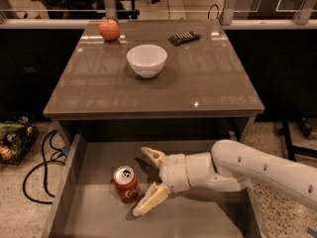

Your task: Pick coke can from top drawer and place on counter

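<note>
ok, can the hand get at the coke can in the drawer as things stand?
Probably yes. The hand, wide open, is down in the pulled-out drawer just beside the upright coke can. Nothing lies between them, and the can stands clear of the drawer walls.

gripper (143,182) is low inside the top drawer (67,182), fingers spread wide, gap facing left. coke can (125,184) stands upright at the mouth of that gap, nothing btwn it and the tips. drawer floor left of and in front of the can is bare, but the left wall is near. robot arm (267,170) comes in from the right and fills the drawer's right half. counter (208,90) front edge hangs over the drawer's back; straight up from the can looks open. on the counter: white bowl (146,60) mid, apple (109,29) back-left corner, flat dark object (184,37) at the back. front strip and right side are bare.
</note>
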Motion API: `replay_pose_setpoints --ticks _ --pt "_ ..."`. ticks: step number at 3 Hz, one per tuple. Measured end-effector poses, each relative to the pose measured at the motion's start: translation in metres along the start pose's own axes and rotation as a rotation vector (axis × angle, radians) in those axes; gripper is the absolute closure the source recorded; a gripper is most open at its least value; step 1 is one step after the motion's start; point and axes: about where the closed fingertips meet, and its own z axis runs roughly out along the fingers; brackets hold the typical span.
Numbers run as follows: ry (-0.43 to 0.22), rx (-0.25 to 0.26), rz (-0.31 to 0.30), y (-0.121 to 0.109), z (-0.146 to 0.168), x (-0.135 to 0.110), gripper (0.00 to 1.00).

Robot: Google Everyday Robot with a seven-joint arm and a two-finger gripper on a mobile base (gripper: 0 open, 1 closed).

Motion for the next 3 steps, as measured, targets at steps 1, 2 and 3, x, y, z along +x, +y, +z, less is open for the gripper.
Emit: replay_pose_setpoints --ticks 1,2,3 --pt "-0.044 -0.036 -0.007 0.008 0.018 -0.002 0.04" --pt "-0.072 -0.057 -0.013 0.012 0.027 -0.002 0.26" --pt "-0.102 -0.082 -0.045 0.014 0.036 -0.005 0.49"
